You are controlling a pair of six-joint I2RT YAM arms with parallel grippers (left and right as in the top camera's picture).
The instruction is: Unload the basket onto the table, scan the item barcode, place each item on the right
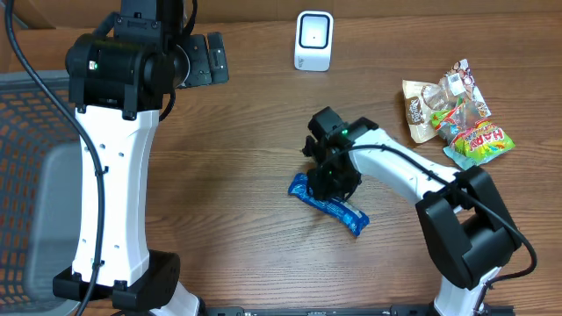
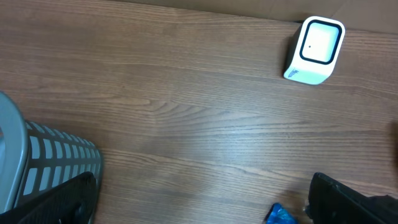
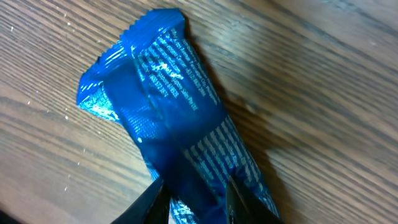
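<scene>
Fingers of your right gripper (image 3: 193, 200) straddle the blue wrapper (image 3: 168, 106) mid-desk, narrowed to pinch it; whether they grip, you can't tell. Your left gripper (image 1: 218, 59) hangs wide open, empty, clear of the scanner (image 1: 313, 40) at the far edge.

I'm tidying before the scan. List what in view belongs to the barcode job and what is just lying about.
Belongs to the job:
- blue wrapped bar
- white scanner
- right gripper, fingers astride the bar

Just lying about:
- snack packets, beside the right arm
- grey basket, beside the left arm
</scene>
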